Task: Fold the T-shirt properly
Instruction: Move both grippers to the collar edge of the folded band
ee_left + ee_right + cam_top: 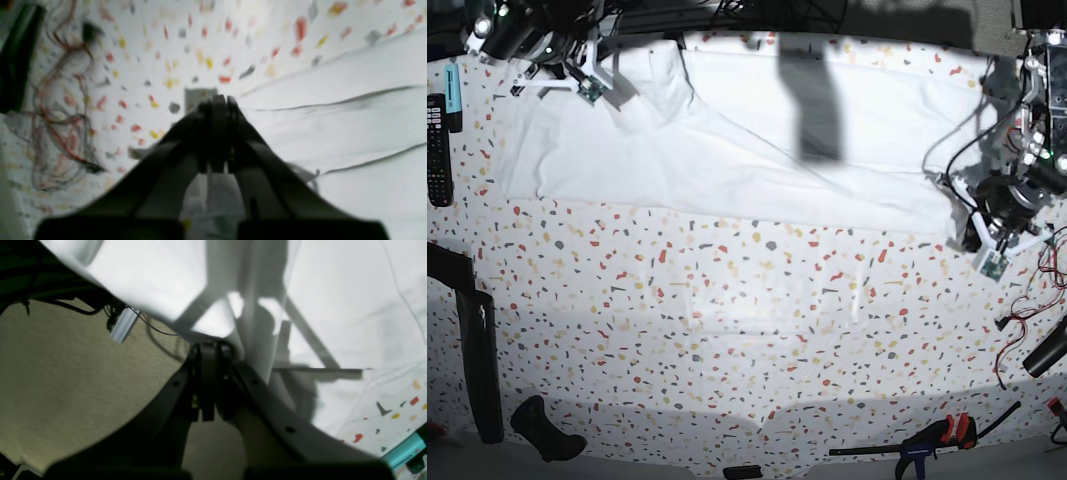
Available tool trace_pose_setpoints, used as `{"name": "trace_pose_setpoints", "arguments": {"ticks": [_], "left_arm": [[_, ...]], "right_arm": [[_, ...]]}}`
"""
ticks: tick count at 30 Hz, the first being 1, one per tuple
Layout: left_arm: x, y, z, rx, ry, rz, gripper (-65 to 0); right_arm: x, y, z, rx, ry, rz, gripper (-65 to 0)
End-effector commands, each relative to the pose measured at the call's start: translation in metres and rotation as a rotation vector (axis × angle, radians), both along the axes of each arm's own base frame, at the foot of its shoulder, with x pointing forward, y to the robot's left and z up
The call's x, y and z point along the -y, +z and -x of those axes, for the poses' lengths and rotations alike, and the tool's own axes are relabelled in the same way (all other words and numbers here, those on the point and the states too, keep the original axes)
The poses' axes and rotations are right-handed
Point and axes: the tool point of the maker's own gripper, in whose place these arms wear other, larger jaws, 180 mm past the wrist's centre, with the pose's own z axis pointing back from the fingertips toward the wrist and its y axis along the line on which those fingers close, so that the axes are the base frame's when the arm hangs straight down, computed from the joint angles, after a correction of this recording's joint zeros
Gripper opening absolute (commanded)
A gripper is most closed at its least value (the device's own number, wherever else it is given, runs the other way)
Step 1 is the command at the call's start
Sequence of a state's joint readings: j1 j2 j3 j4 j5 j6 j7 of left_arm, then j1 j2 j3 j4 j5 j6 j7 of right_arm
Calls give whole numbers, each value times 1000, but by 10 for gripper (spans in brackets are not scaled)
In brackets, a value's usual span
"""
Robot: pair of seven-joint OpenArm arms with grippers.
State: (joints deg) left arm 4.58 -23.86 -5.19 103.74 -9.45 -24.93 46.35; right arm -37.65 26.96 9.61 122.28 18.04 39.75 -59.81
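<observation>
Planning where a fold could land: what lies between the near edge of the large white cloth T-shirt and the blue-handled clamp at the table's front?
Only bare speckled tabletop, in the base view, between the T-shirt and the clamp.

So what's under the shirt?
The speckled table carries the shirt, showing bare all along its near edge. Anything beneath the cloth is covered.

The T-shirt lies spread along the far edge of the table. The right gripper sits at its far left corner, the left gripper at its near right corner. A remote lies by the left edge, a clamp near the front right corner.
</observation>
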Motion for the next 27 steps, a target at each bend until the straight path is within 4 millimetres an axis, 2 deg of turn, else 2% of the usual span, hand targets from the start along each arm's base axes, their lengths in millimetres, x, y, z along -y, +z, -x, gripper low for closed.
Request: {"name": "trace_pose_setpoints", "arguments": {"ticks": [1, 5, 9, 11, 18, 23, 27], "left_arm": [[0, 22, -7, 58, -10, -22, -650], [5, 41, 0, 52, -19, -73, -650], [6, 46, 5, 54, -26, -88, -650], [2, 42, 10, 36, -32, -104, -650], [-30, 19, 45, -81, -67, -231, -650], [-24, 15, 57, -89, -132, -180, -650], [-30, 8, 66, -136, -133, -196, -650]], "right_arm": [[1, 5, -4, 26, 17, 14, -650], [7, 5, -5, 31, 19, 45, -650], [14, 7, -7, 40, 5, 64, -650], [21, 9, -10, 51, -14, 79, -650], [49, 20, -20, 95, -99, 129, -650], [50, 21, -20, 96, -116, 132, -650], [53, 20, -19, 90, -136, 140, -650]]}}
